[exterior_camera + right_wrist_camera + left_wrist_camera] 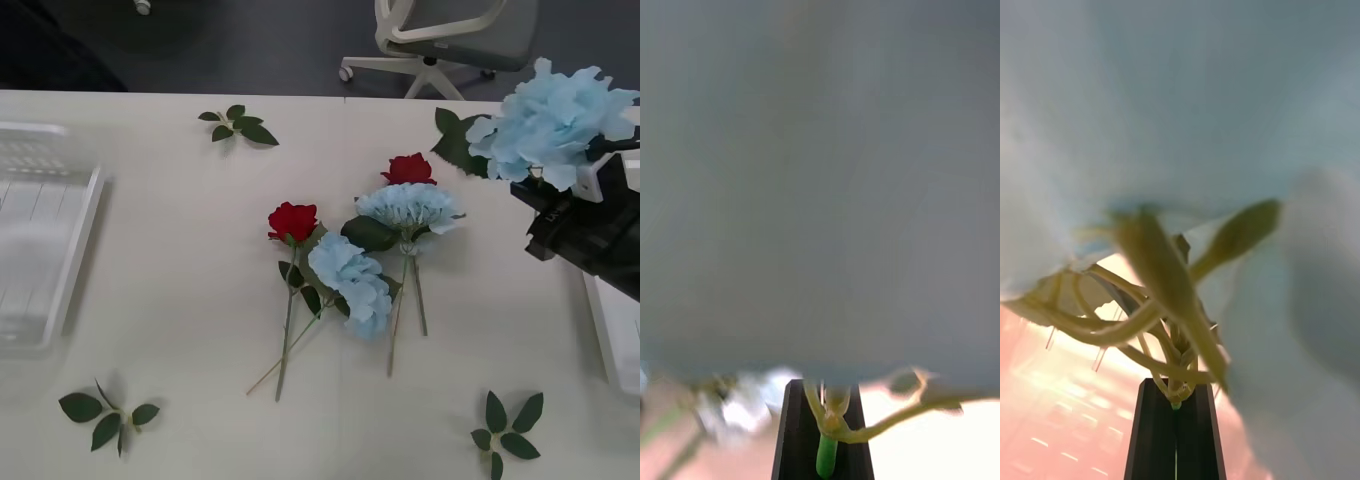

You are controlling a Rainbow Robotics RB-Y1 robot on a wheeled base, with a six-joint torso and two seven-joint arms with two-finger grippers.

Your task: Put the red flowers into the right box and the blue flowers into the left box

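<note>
Cream table filled the front view, with a grey floor and an office chair [440, 35] along the top edge; at the far left edge lay the left box [45, 240], white and shallow, the home for blue flowers.

The left gripper [1175, 439] had its two black fingers pressed tight together on the pale stems of the left arm's blue flower [1150, 112]; the bloom sat right above the fingers, and pale lines like a slatted floor showed at the lower left of that wrist view, so I think it hung over a box, but I cannot tell which.

A leaf sprig [108, 415] lay at the lower left of the front view and another leaf sprig [238, 125] near the top; they were not part of the job.

In the middle lay a red rose [292, 220] with its stem pointing down the frame; just right of it a lying blue flower [352, 282] crossed that stem; next came a second lying blue flower [408, 205], touching a second red rose [408, 168] behind it; all four waited to be sorted.

At the upper right, the right arm's blue flower [555, 118] was up in the air; the right gripper [825, 439] was closed on its green stem, I think so the soft bloom would not get squashed.

The right box [615, 340] peeked in at the right edge; that one was for red, so this blue flower belonged far across at the left.
</note>
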